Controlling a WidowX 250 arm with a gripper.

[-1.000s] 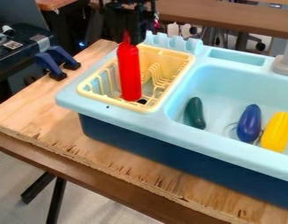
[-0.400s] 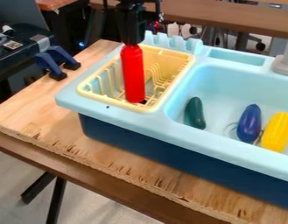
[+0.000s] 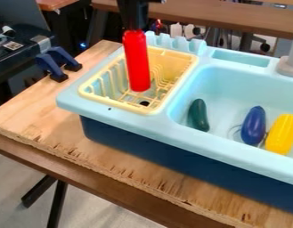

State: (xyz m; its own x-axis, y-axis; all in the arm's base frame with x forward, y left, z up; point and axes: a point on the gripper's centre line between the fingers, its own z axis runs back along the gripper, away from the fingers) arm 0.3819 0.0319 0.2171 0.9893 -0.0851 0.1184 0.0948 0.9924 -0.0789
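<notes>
Camera view had blk gripper (image 3: 134, 30) pinching red bottle (image 3: 137, 62) by its top, approx. upright over yel. rack (image 3: 112, 103) on lt. blue sink (image 3: 202, 141). Basin held dk. green veg (image 3: 198, 115), well apart from purple eggplant (image 3: 254, 126) next to yel. corn (image 3: 282, 133).

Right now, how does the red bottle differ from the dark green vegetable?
The red bottle is near upright in the gripper, while the dark green vegetable lies in the sink. The bottle looks longer and straight; the vegetable looks shorter and slightly curved. Both are elongated.
</notes>
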